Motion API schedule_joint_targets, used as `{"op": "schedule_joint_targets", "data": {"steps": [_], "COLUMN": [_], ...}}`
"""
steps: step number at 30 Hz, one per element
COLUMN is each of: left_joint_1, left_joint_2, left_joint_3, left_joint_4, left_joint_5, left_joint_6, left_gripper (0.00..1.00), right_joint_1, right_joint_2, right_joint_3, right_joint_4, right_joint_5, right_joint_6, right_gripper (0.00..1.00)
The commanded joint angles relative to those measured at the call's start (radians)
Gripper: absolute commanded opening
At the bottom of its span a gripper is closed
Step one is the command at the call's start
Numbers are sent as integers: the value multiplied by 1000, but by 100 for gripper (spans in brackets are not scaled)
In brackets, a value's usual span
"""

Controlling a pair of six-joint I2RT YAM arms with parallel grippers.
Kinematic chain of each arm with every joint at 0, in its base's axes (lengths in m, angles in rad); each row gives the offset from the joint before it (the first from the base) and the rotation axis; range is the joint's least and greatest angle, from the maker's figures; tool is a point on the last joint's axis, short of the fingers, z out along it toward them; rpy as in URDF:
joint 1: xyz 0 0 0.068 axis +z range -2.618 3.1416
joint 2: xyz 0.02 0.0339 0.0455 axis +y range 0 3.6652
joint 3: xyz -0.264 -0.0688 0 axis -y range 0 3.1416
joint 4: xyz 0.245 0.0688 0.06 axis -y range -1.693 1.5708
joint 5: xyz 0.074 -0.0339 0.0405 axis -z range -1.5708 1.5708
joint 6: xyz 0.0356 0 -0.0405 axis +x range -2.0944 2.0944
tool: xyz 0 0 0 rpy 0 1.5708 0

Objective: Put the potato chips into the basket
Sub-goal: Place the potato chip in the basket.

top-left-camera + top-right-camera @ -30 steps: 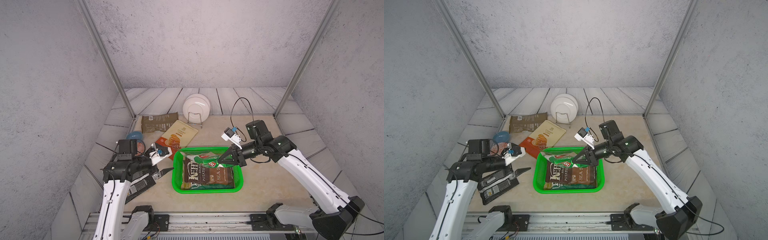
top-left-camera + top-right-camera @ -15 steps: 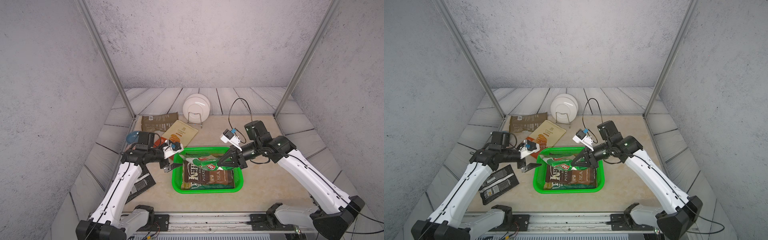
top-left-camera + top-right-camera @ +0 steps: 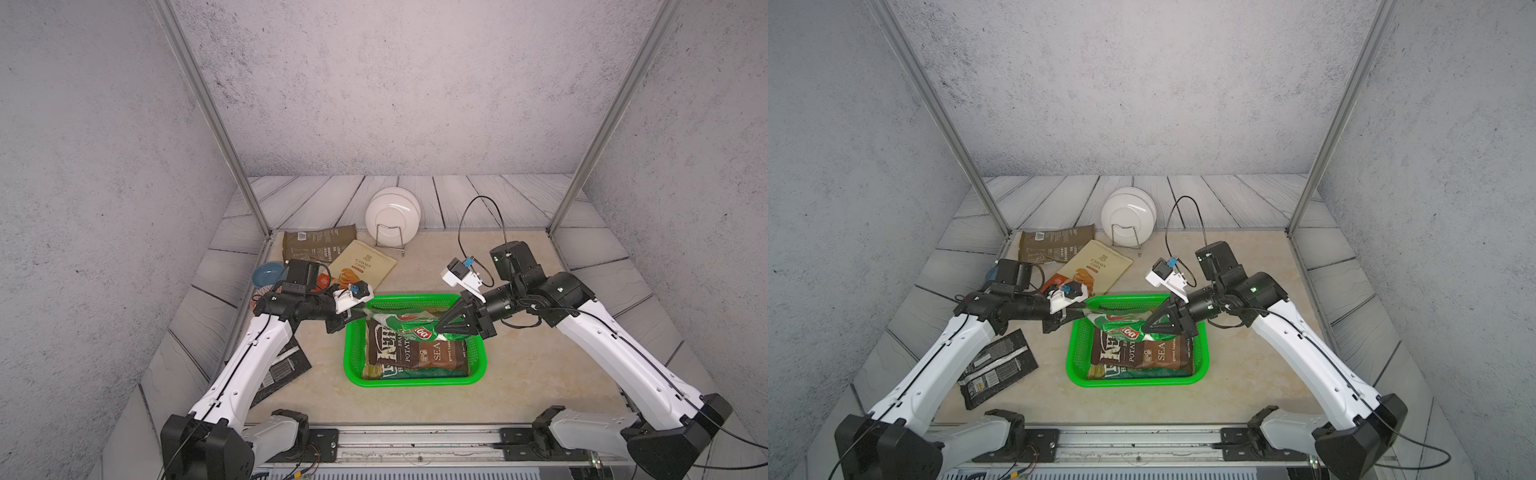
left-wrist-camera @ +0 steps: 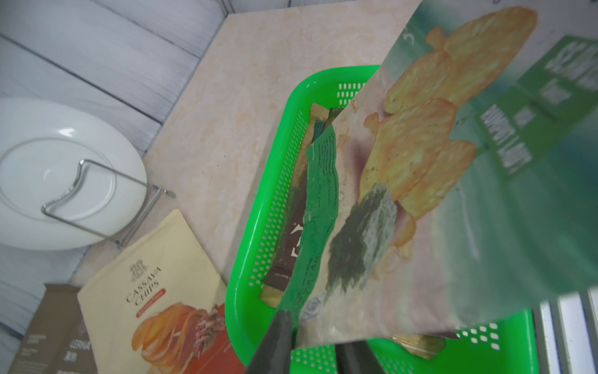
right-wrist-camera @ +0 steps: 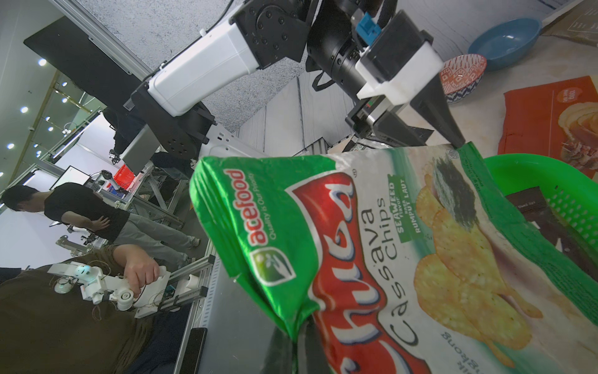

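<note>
**Green bag held over the basket by both grippers**

Your right gripper [image 3: 444, 328] is clenched on one end of the green crinkly cassava-chip bag [image 3: 399, 325]. Your left gripper [image 3: 360, 312] pinches the opposite corner, with its fingers [image 4: 278, 336] on either side of the foil. In both top views the bag hangs between them, just below frame centre. It is above the upper half of the bright green perforated plastic basket [image 3: 415, 382], over a brown printed chip bag [image 3: 415, 353] lying inside.
</note>
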Motion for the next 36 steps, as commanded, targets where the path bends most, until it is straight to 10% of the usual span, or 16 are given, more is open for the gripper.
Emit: {"op": "schedule_joint_targets", "data": {"steps": [1, 12, 23, 36], "left_joint_1": [-4, -3, -3, -13], "left_joint_2": [-32, -123, -142, -256], "left_joint_3": [-31, 14, 58, -111], "left_joint_4": [4, -64, -135, -230], "left_joint_5": [-36, -139, -210, -80], "left_joint_6": [6, -92, -212, -169], "left_gripper": [5, 0, 0, 0], "right_joint_1": [4, 5, 3, 2], "right_joint_2": [-67, -80, -66, 13], "right_joint_3": [-7, -70, -124, -220], "right_joint_4": [29, 90, 88, 148], "right_joint_5": [8, 221, 754, 1106], "right_joint_6": [-22, 50, 182, 193], "right_gripper": [0, 0, 7, 4]}}
